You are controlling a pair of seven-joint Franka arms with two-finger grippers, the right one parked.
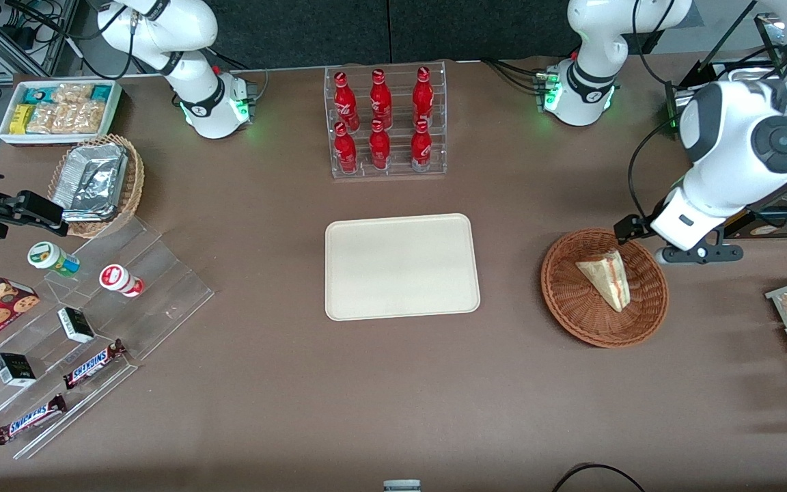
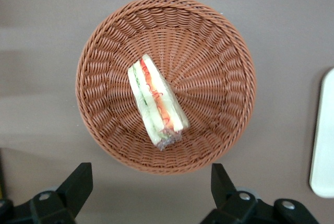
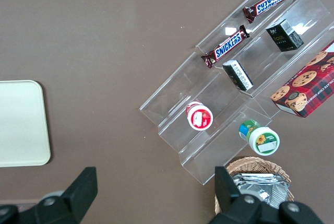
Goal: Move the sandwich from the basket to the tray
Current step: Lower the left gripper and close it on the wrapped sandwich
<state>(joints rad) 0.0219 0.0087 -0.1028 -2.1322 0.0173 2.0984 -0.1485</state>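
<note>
The gripper [image 2: 151, 192] is hovering above the basket [image 2: 104, 130] with fingers spread wide, the sandwich [image 2: 156, 101] is lying inside, probably tilted, so a descent off its ridge risks squashing bread before reaching the tray [image 1: 402, 266].

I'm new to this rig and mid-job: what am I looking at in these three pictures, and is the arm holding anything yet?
Two white robot arms stand at a brown table. The front view looks down over everything. The left wrist view comes from the working arm's camera, the right wrist view from the parked arm's. The working arm's gripper hangs open above the basket, holding nothing. The sandwich lies in the basket. The tray beside it is bare. Also there: a rack of red bottles and stepped shelves of snacks toward the parked arm's end.
</note>
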